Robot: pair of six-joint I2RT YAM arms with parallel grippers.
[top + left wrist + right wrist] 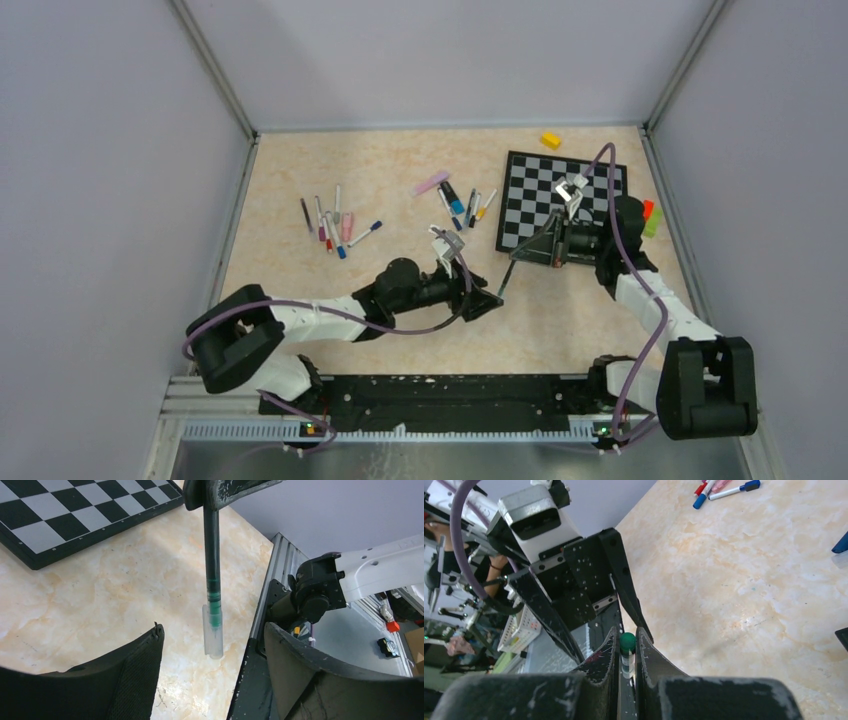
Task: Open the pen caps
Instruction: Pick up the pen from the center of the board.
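Mid-table, near-left of the chessboard [560,200], the green pen [212,555] is clamped by the right gripper [626,642], with its capped end presented to the left gripper [492,300]. Left jaws are spread and flank the clear cap [214,635] without contact. The cap is not yet off. The pen is held out, presumably for a handover.

Clear cap [214,639], green-inked pen [212,555]; black-white chequered board [75,520]; marbled beige table [75,605].
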